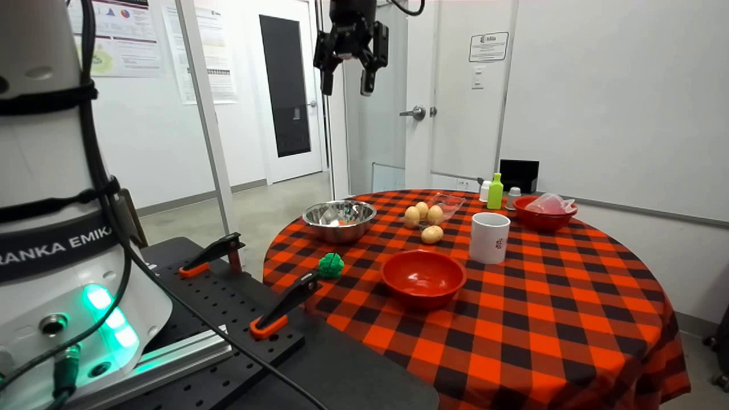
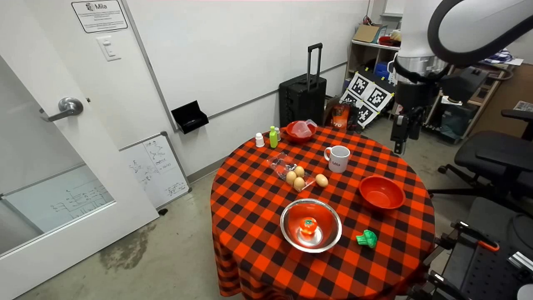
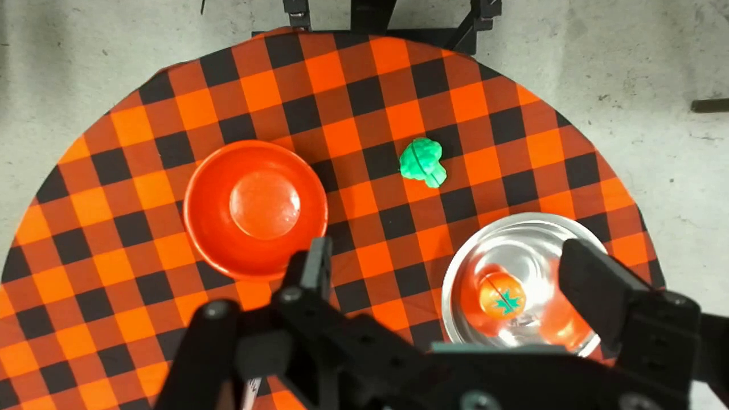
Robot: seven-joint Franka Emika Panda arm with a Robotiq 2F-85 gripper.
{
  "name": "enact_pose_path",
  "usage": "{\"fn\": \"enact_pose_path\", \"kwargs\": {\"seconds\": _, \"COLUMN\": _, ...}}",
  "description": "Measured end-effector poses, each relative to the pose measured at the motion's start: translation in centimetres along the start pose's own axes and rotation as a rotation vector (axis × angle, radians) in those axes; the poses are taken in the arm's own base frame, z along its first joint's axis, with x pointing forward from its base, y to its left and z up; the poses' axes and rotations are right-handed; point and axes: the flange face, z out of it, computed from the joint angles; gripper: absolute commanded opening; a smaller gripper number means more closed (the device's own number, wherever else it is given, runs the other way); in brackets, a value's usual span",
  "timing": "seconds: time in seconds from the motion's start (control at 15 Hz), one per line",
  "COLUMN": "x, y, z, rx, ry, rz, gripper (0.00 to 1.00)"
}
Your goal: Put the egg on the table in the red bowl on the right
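Observation:
A lone tan-beige egg (image 1: 432, 234) lies on the checked tablecloth of the round table (image 1: 547, 319). It shows in both exterior views (image 2: 321, 180), beside three similar eggs (image 2: 291, 178) at a clear plastic carton. It is out of view in the wrist view. The wide glossy red bowl (image 1: 423, 279) stands upright and empty near the robot's side of the table. It also shows in the other views (image 2: 382, 193) (image 3: 256, 210). My gripper (image 1: 347, 91) is open and empty, high above the table. In the wrist view its fingers (image 3: 447, 253) are spread wide apart.
A metal bowl (image 2: 311, 249) holds an orange-red toy tomato. A green toy broccoli (image 2: 367, 238) lies near it. A white mug (image 1: 490, 238) stands between the lone egg and a smaller red bowl (image 1: 544, 219). A green bottle (image 1: 495, 192) and white shakers stand at the far edge.

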Motion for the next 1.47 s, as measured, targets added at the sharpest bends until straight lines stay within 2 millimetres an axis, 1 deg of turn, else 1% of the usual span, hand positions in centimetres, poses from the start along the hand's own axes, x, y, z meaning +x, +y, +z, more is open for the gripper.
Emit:
{"fn": "enact_pose_path", "kwargs": {"seconds": 0.33, "x": 3.4, "y": 0.6, "z": 5.5, "rx": 0.015, "ry": -0.004, "rz": 0.025, "gripper": 1.00}}
{"fn": "enact_pose_path", "kwargs": {"seconds": 0.93, "x": 8.9, "y": 0.5, "z": 15.2, "rx": 0.029, "ry": -0.002, "rz": 0.054, "gripper": 1.00}}
{"fn": "enact_pose_path", "kwargs": {"seconds": 1.27, "x": 12.3, "y": 0.5, "z": 19.6, "rx": 0.025, "ry": -0.003, "rz": 0.055, "gripper": 1.00}}
{"fn": "enact_pose_path", "kwargs": {"seconds": 1.47, "x": 14.5, "y": 0.6, "z": 21.9, "rx": 0.017, "ry": -0.003, "rz": 0.050, "gripper": 1.00}}
